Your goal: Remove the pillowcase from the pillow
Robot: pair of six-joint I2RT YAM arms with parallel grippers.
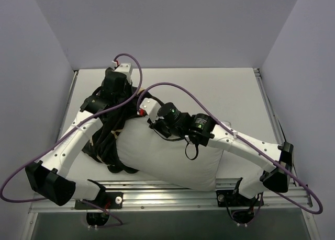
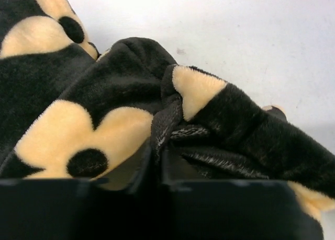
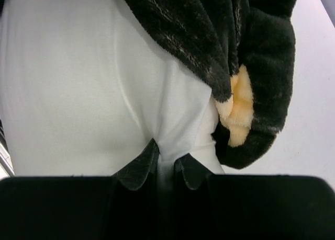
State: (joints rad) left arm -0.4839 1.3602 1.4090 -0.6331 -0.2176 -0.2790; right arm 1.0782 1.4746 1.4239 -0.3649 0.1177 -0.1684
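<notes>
The white pillow (image 1: 167,153) lies near the table's front, mostly bare. The black pillowcase with tan motifs (image 1: 107,140) is bunched over its left end. My left gripper (image 1: 116,83) is shut on a fold of the pillowcase (image 2: 125,120), pinched between its jaws (image 2: 157,161). My right gripper (image 1: 157,122) is shut on a pinch of the pillow's white fabric (image 3: 94,83), its fingertips (image 3: 141,167) closed at the pillow's upper edge. Bunched pillowcase (image 3: 230,52) hangs just beyond them.
The white table (image 1: 209,88) is walled on three sides. Purple cables (image 1: 172,86) loop over both arms. A metal rail (image 1: 167,190) runs along the front edge, where the arm bases stand.
</notes>
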